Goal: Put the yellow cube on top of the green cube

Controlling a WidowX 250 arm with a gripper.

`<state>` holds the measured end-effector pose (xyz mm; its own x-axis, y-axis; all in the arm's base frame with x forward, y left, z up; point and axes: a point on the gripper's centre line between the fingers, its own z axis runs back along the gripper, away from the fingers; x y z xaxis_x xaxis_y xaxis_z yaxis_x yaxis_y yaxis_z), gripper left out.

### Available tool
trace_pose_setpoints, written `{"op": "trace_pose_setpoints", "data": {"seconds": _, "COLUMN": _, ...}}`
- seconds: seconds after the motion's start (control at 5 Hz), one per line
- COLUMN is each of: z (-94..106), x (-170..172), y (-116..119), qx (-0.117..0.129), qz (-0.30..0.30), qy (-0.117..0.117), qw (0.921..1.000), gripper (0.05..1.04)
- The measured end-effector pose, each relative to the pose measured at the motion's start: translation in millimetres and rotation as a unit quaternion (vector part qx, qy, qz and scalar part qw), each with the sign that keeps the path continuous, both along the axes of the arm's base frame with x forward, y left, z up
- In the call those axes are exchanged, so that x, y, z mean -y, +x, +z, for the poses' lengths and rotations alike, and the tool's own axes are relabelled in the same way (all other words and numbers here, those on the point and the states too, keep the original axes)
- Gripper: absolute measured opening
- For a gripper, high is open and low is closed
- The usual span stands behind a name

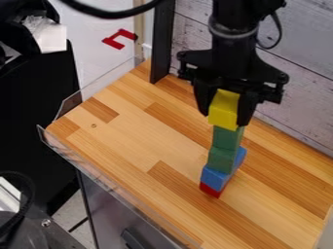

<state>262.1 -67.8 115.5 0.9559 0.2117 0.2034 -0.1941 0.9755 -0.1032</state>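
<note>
Plainly, yellow cube [223,106] upright, long axis near vertical, pinched in tool [226,118] above green cube [227,138].

Wooden tabletop [130,141] beside plank wall [305,82]

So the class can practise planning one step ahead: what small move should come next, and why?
Probably ease the hand slightly down before releasing: it grips the yellow cube just above the upper green cube, but whether they touch is unclear.
</note>
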Motion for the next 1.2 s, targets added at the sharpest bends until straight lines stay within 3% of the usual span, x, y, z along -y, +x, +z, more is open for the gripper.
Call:
{"op": "trace_pose_setpoints", "data": {"seconds": 0.8, "z": -15.7, "x": 1.9, "y": 15.2, "qx": -0.033, "qz": -0.015, "qy": 0.012, "qw": 0.9993, "gripper": 0.590}}
{"op": "trace_pose_setpoints", "data": {"seconds": 1.0, "z": -17.2, "x": 4.5, "y": 17.0, "qx": -0.035, "qz": -0.017, "qy": 0.008, "qw": 0.9992, "gripper": 0.656}}
{"op": "trace_pose_setpoints", "data": {"seconds": 1.2, "z": -23.0, "x": 4.8, "y": 16.6, "qx": -0.045, "qz": -0.021, "qy": 0.010, "qw": 0.9987, "gripper": 0.947}}
